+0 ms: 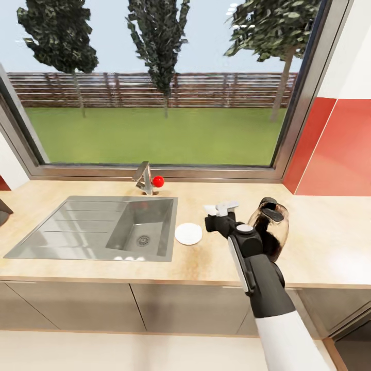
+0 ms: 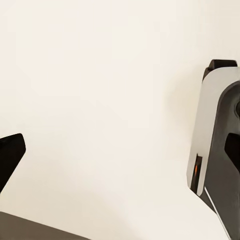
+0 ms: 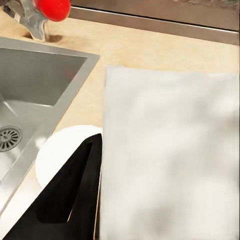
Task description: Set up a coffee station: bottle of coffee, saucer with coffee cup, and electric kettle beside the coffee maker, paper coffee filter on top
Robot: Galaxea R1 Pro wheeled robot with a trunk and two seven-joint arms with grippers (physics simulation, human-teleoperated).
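Right gripper clenched on a flat white paper coffee filter, beside a round white saucer, near a dark glass coffee maker.

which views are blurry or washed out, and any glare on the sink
Head view: mostly sharp, with pale reflections on the sink drainboard. Right wrist view: the white sheet in the right gripper is a soft, featureless blur up close. Left wrist view: washed-out cream background, little detail.

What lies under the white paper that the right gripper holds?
The paper coffee filter in the right gripper hangs over the beige countertop, beside the saucer and the sink. What lies directly beneath the sheet is covered.
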